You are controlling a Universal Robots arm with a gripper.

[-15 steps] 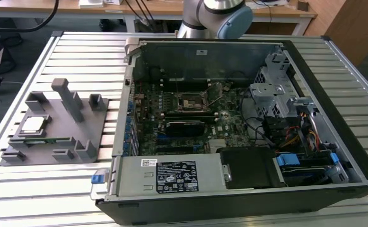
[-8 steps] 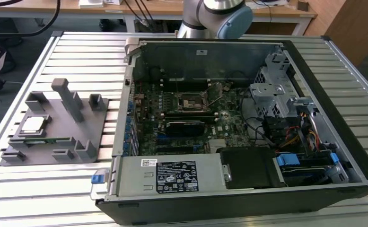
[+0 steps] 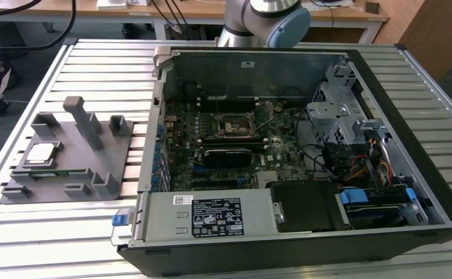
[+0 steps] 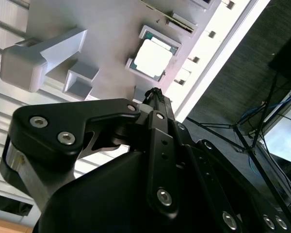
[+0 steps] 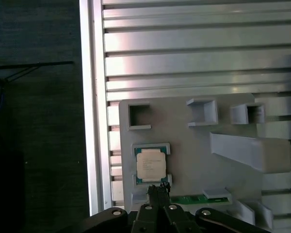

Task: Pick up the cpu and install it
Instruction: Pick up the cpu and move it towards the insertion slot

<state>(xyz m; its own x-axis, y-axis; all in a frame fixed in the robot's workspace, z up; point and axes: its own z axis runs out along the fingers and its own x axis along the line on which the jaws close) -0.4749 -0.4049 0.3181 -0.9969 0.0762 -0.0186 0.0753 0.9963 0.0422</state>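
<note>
**Item: cpu** [image 3: 42, 152]. A small flat square chip, silvery-white top facing up. It lies flat in a shallow framed seat on the grey tray [image 3: 119, 152], toward the exterior view's left side of that tray. Both wrist views show it in that seat [image 5: 150, 164] [image 4: 153, 57], and nothing holds it.

**Gripper** [image 5: 158, 188]. A black linkage pincer whose two fingertips are drawn together with nothing between them. In the first wrist view the tips sit just beside one edge of the cpu's seat. In the second wrist view [image 4: 155, 93] they point toward the chip from a little way off. They are well above the tray and do not touch it.

**On the same tray:**
- A long thin green memory stick [image 5: 199, 199] [image 3: 56, 172] lies near the cpu.
- A tall grey post [image 3: 82, 121] stands upright among several small open-sided brackets.

**Surroundings:**
- A slatted metal table [image 3: 94, 64] carries the tray.
- An open computer case [image 3: 423, 151] lies to the exterior view's right of the tray.
- A green motherboard [image 3: 210, 148] sits inside the case, with a dark square socket [image 3: 234, 124] well apart from the cpu.
- The robot arm [image 3: 261, 20] rises behind the case.
</note>
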